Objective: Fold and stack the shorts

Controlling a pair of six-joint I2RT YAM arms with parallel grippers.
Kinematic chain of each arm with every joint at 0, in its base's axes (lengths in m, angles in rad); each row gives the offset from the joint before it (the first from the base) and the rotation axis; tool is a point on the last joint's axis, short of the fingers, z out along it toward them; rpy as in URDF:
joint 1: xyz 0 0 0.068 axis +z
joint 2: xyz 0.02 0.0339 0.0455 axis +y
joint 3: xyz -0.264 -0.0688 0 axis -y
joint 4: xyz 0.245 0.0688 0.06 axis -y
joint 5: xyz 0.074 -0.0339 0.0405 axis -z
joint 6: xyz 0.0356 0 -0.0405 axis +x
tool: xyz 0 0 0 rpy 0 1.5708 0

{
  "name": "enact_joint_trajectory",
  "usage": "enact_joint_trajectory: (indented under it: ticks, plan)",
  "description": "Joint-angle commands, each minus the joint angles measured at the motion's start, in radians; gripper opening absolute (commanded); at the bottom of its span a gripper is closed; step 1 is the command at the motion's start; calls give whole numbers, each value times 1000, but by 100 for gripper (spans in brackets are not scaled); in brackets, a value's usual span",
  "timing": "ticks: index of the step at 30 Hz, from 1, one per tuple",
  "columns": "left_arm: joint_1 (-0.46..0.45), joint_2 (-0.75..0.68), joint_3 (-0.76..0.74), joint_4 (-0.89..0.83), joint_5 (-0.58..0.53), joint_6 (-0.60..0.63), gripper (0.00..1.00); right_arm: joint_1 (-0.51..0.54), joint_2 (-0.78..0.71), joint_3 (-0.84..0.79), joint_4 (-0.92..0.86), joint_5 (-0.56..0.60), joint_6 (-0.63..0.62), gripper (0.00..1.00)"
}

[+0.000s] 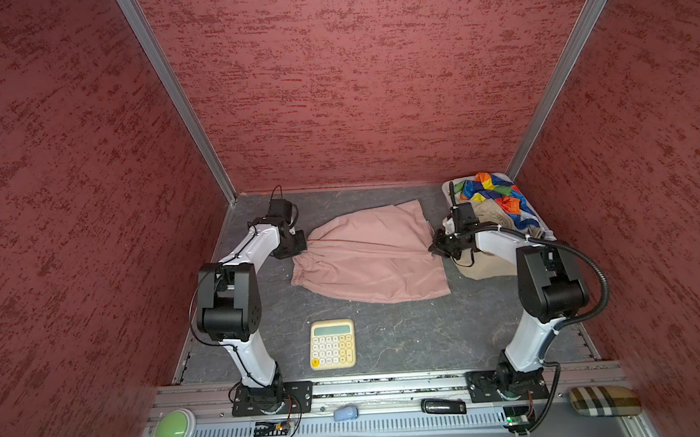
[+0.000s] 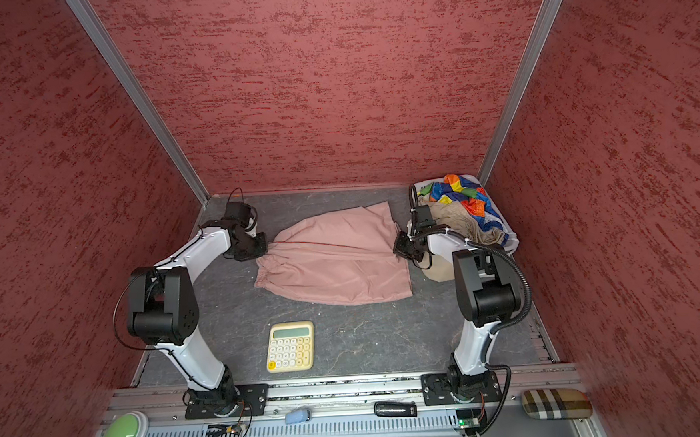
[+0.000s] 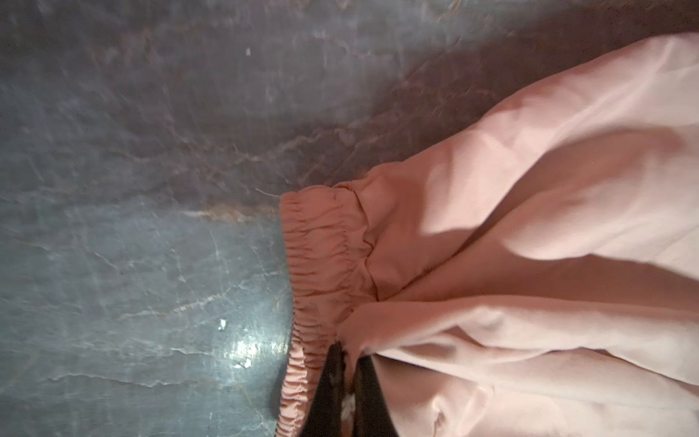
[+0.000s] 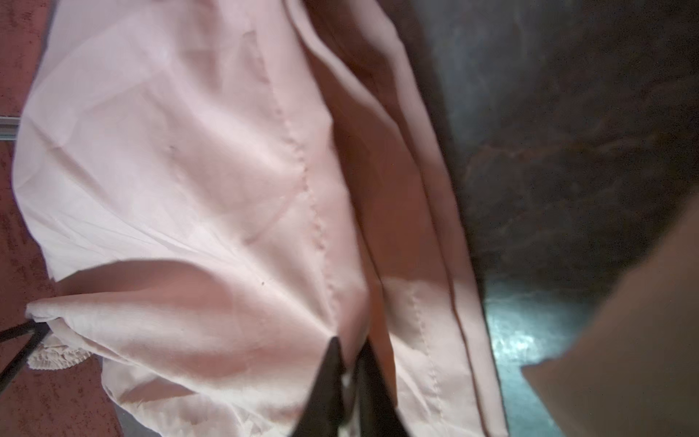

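The left end effector (image 3: 350, 353) was pressed together on the gathered waistband of the pink shorts (image 1: 367, 260), with a fold of cloth pinched between its fingers. The right end effector (image 4: 350, 346) pinched the hem end of the same shorts, its fingers nearly together on the fabric. The shorts lay spread on the counter (image 1: 388, 333) between the two end effectors, and a raised crease ran from one to the other. Just behind the right end effector stood the basket (image 1: 445, 193), holding the rainbow shorts (image 1: 488, 192) and the tan shorts (image 1: 485, 215). Part of the tan pair spilled out beside that end effector. A calculator (image 1: 332, 344) lay well apart from both, toward the arm bases.
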Motion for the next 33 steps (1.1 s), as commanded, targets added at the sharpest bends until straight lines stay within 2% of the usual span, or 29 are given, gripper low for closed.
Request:
enact_joint_trajectory:
  ticks: [1,5,8,13,19,22,27,31,33]
  plan:
    - [-11,-63,-27,47,29,-38,0,30,-98,-16,113,41,59,55]
    - [-12,-79,-34,52,62,-57,0,69,-173,-75,123,95,134,98]
    - [-15,-98,-37,64,91,-75,0,85,-234,-146,178,95,234,99]
    - [-18,-114,-42,71,126,-91,0,144,-313,-325,362,119,486,99]
    - [-18,-137,-62,86,148,-102,0,159,-256,-392,545,125,643,98]
    - [-17,-151,-68,88,150,-98,0,159,-194,-385,596,140,680,92]
    - [-12,-165,-70,87,158,-96,0,158,-97,-335,638,170,697,61]
    - [-11,-171,-72,89,164,-95,0,156,-52,-294,629,183,689,42]
    - [-8,-174,-74,90,165,-96,0,153,-45,-279,629,193,683,25]
